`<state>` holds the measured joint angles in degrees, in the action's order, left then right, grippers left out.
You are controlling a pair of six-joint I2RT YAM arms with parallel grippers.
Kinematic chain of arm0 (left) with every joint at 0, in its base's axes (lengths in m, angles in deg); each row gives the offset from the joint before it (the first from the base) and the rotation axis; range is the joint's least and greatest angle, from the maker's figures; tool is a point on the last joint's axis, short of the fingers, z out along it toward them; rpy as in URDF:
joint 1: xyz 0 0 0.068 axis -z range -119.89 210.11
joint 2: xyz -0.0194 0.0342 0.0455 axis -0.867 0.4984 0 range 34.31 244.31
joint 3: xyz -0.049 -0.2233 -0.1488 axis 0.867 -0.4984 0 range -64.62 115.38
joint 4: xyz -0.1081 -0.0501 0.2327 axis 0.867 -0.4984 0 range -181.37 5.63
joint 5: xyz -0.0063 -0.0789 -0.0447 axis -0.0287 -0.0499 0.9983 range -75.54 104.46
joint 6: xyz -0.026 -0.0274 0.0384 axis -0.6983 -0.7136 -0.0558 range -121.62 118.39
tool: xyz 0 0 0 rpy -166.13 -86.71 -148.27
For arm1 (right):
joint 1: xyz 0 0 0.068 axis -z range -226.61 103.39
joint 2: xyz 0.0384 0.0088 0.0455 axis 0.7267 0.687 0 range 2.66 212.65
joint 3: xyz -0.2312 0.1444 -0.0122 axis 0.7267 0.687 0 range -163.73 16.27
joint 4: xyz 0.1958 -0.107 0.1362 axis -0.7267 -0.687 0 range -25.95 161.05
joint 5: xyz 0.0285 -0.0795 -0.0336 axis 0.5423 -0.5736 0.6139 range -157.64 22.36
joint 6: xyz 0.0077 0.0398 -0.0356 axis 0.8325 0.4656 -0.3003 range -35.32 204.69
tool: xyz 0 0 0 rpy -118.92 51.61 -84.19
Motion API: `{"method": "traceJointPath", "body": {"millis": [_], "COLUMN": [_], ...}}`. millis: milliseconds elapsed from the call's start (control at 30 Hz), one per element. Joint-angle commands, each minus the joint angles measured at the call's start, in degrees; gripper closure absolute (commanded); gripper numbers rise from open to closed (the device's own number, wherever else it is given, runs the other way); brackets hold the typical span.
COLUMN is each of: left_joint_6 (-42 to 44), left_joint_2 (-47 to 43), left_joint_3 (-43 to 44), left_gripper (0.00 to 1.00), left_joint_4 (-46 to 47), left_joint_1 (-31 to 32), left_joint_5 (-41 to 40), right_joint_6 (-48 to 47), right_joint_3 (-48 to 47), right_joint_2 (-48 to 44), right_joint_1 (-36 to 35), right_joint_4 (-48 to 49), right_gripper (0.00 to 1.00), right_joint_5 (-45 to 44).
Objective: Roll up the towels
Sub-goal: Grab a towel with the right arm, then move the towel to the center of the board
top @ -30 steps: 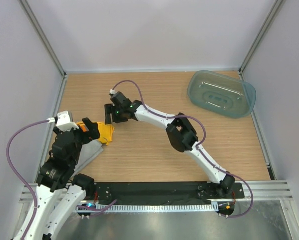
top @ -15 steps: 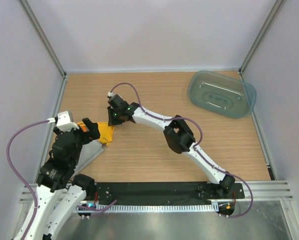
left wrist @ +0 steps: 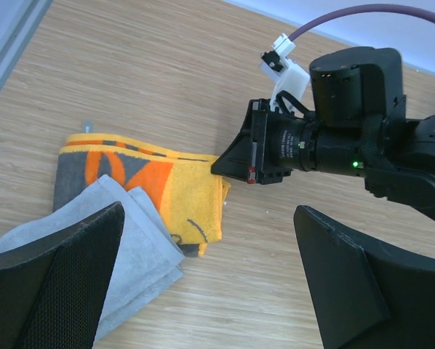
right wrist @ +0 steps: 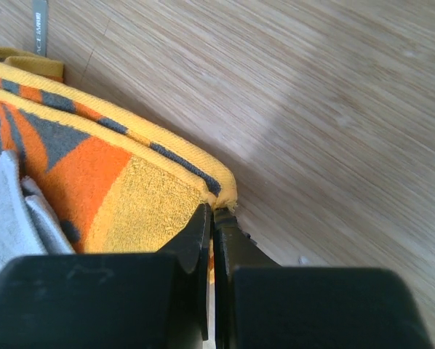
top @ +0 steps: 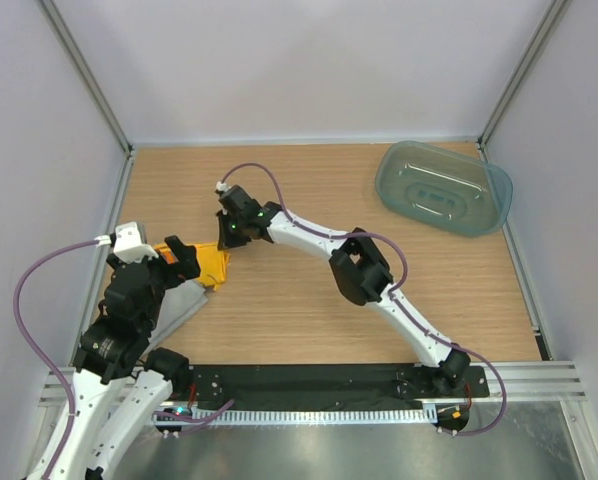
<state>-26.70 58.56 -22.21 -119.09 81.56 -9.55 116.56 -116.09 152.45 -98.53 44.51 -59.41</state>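
Orange towel (right wrist: 130, 196), folded flat, corner pinched in right jaws

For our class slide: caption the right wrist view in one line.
Right gripper shut on the orange towel's corner, grey towel overlapping it.

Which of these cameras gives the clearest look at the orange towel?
The left wrist view: nearly the whole folded orange towel shows, the grey towel overlapping one side. The right wrist view shows much of it up close, its corner pinched in the right claw. From above, the left arm hides most of it.
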Motion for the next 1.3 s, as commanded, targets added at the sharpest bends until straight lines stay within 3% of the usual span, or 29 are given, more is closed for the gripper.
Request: {"method": "traceJointPath", "body": {"millis": [0,267,467,633,733,767,900,1067,1267], "left_joint_6": [-0.05,0.29,0.21,-2.25,-6.53,-7.6,-14.11,-22.71,-24.93], "left_joint_2": [0.1,0.09,1.23,5.71,10.98,11.95,16.61,20.3,28.56], "left_joint_3": [2.24,2.32,2.5,3.55,4.95,4.96,3.73,-0.57,-5.15], "left_gripper": [0.0,0.0,0.0,0.0,0.0,0.0,0.0,0.0,0.19], "left_joint_4": [0.18,0.18,-0.17,-2.53,-6.39,-6.93,-9.14,-8.79,-3.26], "left_joint_1": [-0.18,-0.18,-0.1,-0.1,-0.1,-0.18,-0.01,-0.1,-0.01], "left_joint_5": [-0.69,-1.3,-0.6,0.98,2.04,2.65,4.93,4.32,5.29], "right_joint_6": [-2.52,-6.83,-9.99,-10.08,-8.07,-7.45,-5.08,-4.9,-5.42], "right_joint_3": [1.13,15.62,31.17,40.48,48.37,50.59,58.78,61.95,61.86], "right_joint_2": [-10.99,-33.4,-55.0,-65.06,-69.63,-70.77,-75.52,-79.3,-80.98], "right_joint_1": [1.2,2.0,2.35,2.62,2.7,2.7,2.7,2.7,2.7], "right_joint_4": [1.32,-1.4,-6.58,-14.93,-17.66,-17.49,-16.44,-17.66,-20.47], "right_gripper": [0.99,0.99,0.99,0.98,0.8,0.59,0.29,0.21,0.19], "right_joint_5": [-0.49,-3.74,-13.67,-19.3,-18.0,-17.11,-14.91,-16.57,-18.51]}}
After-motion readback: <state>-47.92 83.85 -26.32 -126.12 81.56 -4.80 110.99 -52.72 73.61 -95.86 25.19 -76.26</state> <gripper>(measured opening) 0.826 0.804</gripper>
